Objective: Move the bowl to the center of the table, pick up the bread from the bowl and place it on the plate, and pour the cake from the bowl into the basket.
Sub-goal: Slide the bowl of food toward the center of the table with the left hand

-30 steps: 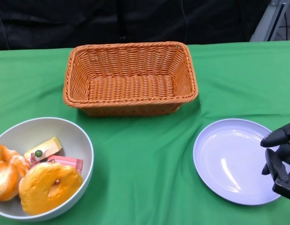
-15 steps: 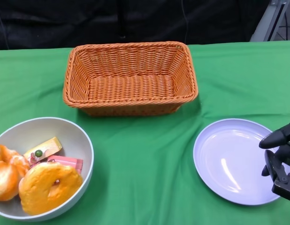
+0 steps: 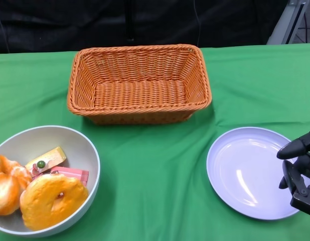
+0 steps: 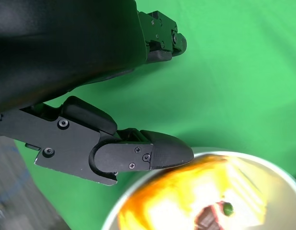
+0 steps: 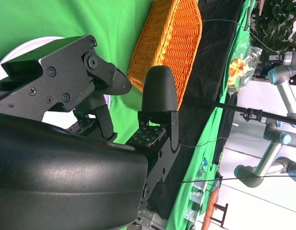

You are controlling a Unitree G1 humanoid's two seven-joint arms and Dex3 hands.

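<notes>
At the lower right of the head view, the right hand hovers over the near right edge of the plate, fingers nearly closed and holding nothing; the right wrist view shows the same fingers with the basket beyond them. Off the head view, the left hand appears only in the left wrist view, fingers apart and holding nothing, positioned over green cloth just beside the bowl rim; whether a fingertip touches the rim cannot be told. On the tabletop, covered in green cloth, the plate is lavender and lies to the right. Left of it, well apart, the grey bowl sits at the near left corner, not at the center. Inside the bowl, a ring-shaped bread lies at the front, a second orange roll lies against the left side, and a yellow cake slice with a green topping rests toward the back, with a pink piece just beside it. Behind both, the orange wicker basket stands upright at the middle rear.
</notes>
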